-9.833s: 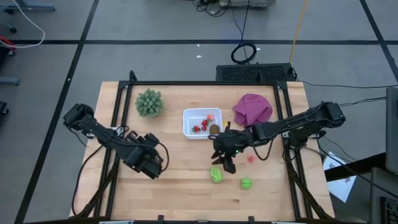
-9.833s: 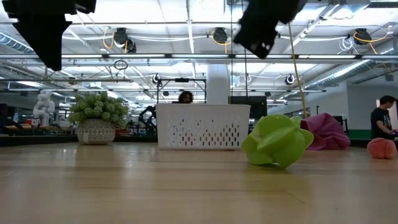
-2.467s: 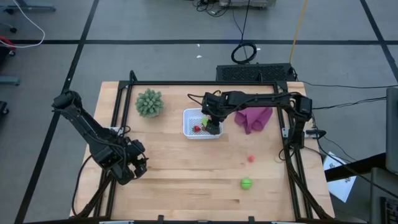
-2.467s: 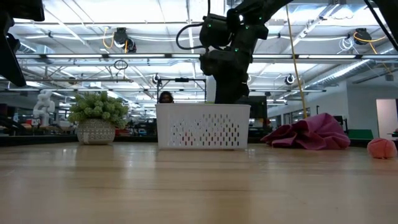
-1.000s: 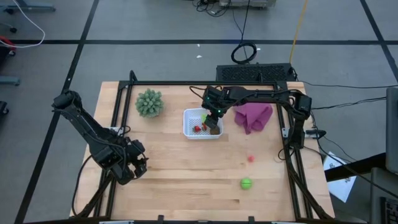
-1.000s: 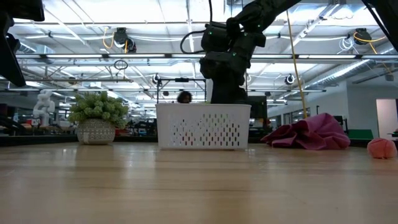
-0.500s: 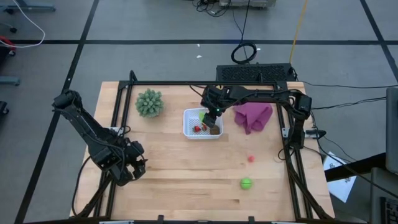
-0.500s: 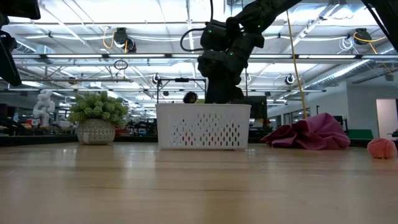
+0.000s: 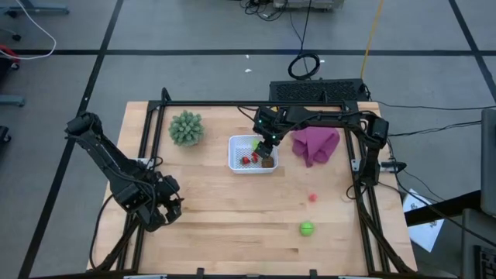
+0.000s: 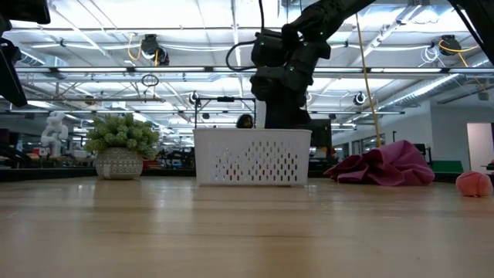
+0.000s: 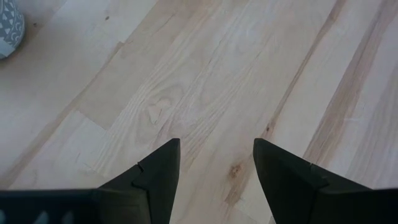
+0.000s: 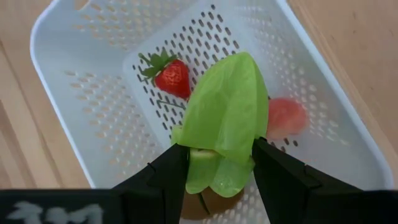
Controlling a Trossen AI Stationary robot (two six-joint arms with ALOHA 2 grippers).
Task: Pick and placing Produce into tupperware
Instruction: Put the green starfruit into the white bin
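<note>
My right gripper (image 12: pixel 219 168) hangs over the white perforated basket (image 9: pixel 237 155) and is shut on a bright green leafy piece (image 12: pixel 224 118). In the basket lie a strawberry (image 12: pixel 174 76), a pink bit (image 12: pixel 287 116) and a brown oval (image 9: pixel 268 163). In the low view the basket's wall (image 10: pixel 252 157) hides the fingertips. A small pink piece (image 9: pixel 313 198) and a green ball (image 9: pixel 308 229) rest on the wood toward the table's right near side. My left gripper (image 9: pixel 167 209) waits open over bare wood at the left near side (image 11: pixel 216 165). My right gripper pinches the green leafy piece by its thicker base end (image 12: pixel 214 165) between the two fingers (image 12: pixel 171 171), coming from above and pointing down into the basket. The leaf stretches ahead of the fingers over the basket floor. Whether its tip touches the floor, I cannot tell.
A spiky grey-green plant in a pot (image 9: pixel 186 128) stands left of the basket. A purple cloth (image 9: pixel 314 144) lies bunched to the basket's right. The middle and near part of the wooden table (image 9: pixel 232 225) is bare. Black frame rails run along the table's edges.
My right gripper has moved from over the table to over the basket with the green piece between its fingers. The left arm has shifted a little and turned.
</note>
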